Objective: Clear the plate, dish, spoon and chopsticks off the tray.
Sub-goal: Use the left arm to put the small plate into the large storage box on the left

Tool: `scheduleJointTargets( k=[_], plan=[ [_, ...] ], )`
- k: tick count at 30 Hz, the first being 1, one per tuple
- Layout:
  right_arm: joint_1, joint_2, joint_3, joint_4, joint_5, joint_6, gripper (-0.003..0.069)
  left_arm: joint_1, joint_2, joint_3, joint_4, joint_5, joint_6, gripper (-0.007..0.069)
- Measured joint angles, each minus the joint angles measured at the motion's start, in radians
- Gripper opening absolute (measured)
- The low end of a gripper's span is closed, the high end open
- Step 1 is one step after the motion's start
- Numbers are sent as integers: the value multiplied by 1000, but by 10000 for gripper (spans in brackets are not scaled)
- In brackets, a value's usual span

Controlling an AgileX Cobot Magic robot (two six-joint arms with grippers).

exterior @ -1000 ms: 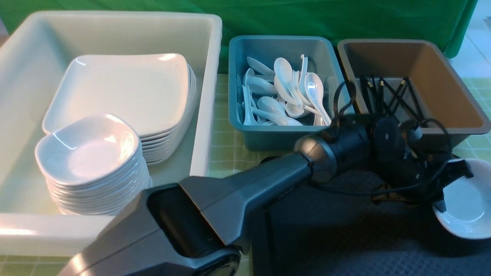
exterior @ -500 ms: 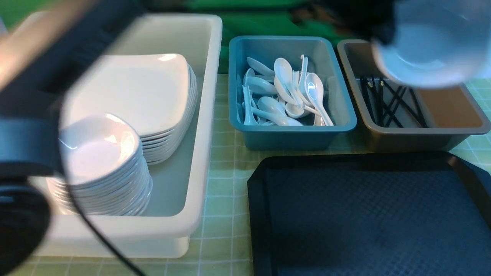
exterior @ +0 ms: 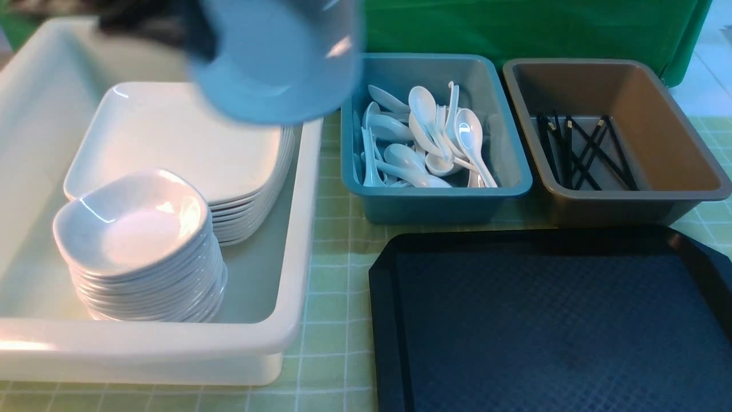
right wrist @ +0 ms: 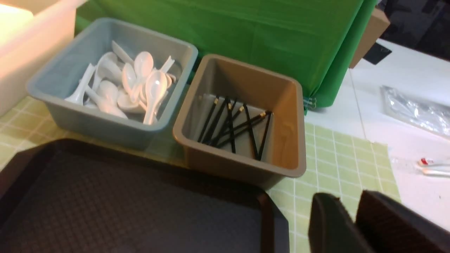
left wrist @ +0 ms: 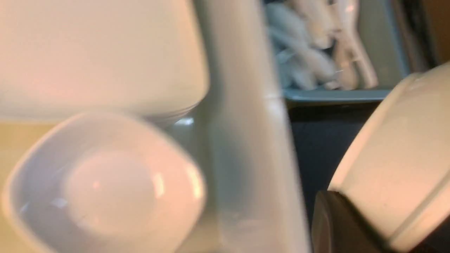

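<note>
While the tray (exterior: 549,326) sits bare at near right in the front view, a blurred dish (exterior: 274,60) is carried above the white tub's (exterior: 286,343) far right corner by the left gripper, barely seen. From the left wrist, the dish (left wrist: 393,165) is seen clamped over a finger (left wrist: 337,228). From the right wrist, the right gripper (right wrist: 351,225) is seen with a slim gap; chopsticks (right wrist: 232,126) are in the brown bin (right wrist: 242,165).
</note>
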State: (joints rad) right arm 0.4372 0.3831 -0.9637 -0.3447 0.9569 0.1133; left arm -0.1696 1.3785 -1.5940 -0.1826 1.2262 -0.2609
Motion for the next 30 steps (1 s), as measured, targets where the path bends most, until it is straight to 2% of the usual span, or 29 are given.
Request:
scheduleJointTargets(
  k=[3, 7, 10, 12, 21, 26, 30],
  plan=[
    [0, 0, 0, 0, -38, 0, 125, 139, -60, 162, -43, 1, 34, 3],
    [0, 0, 0, 0, -89, 0, 130, 323, -105, 338, -183, -42, 100, 3],
    [0, 0, 0, 1, -112, 1, 137, 414, -108, 408, -264, -83, 129, 3],
    [0, 0, 0, 8, -122, 4, 140, 448, -108, 443, -272, -109, 137, 3],
    [0, 0, 0, 30, -138, 37, 157, 461, -109, 503, -293, -188, 161, 22],
    [0, 0, 0, 31, -144, 50, 157, 461, -110, 505, -293, -200, 161, 111],
    [0, 0, 0, 31, -144, 50, 157, 461, -110, 505, -293, -204, 161, 220]
  ],
)
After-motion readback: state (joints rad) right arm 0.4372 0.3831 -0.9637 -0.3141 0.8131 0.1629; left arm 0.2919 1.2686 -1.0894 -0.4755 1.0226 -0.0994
